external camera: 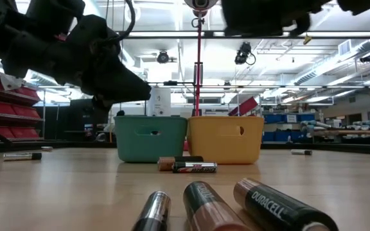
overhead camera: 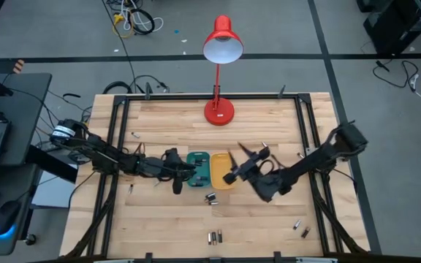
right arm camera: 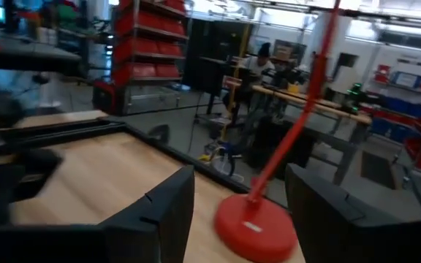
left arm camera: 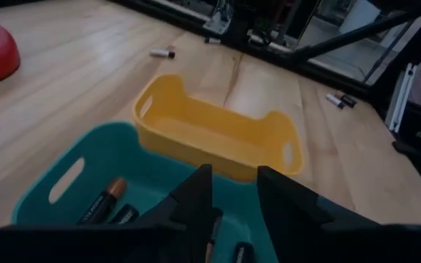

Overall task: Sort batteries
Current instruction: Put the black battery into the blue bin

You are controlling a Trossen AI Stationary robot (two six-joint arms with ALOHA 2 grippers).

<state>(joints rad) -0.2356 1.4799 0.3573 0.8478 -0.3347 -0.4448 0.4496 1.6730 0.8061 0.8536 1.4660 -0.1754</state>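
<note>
While my left gripper (left arm camera: 234, 197) hangs over the teal tray (left arm camera: 57, 191) with its fingers parted and a slim battery (left arm camera: 212, 235) showing just below the gap, I judge the main risk is that cell catching on a fingertip and tipping out over the low wall instead of dropping flat. It is not clear whether it is free of the fingers or merely lying beneath them. Beyond the tips sits the yellow tray (left arm camera: 214, 135), touching the teal one; a slight drift forward could send a cell into the wrong bin.

My right gripper (right arm camera: 236, 212) is raised, fingers apart and empty, facing the red lamp base (right arm camera: 258, 226) (its swing back could clip the lamp).

Batteries: small cylinders, dark bodies with copper or silver ends. A copper-topped one (left arm camera: 102, 202) and darker ones lie in the teal tray under my left tool. Others are loose on the table: three (external camera: 186, 165) in front of the trays, three (external camera: 211, 206) nearer the front edge, and single cells well off to both sides.
</note>
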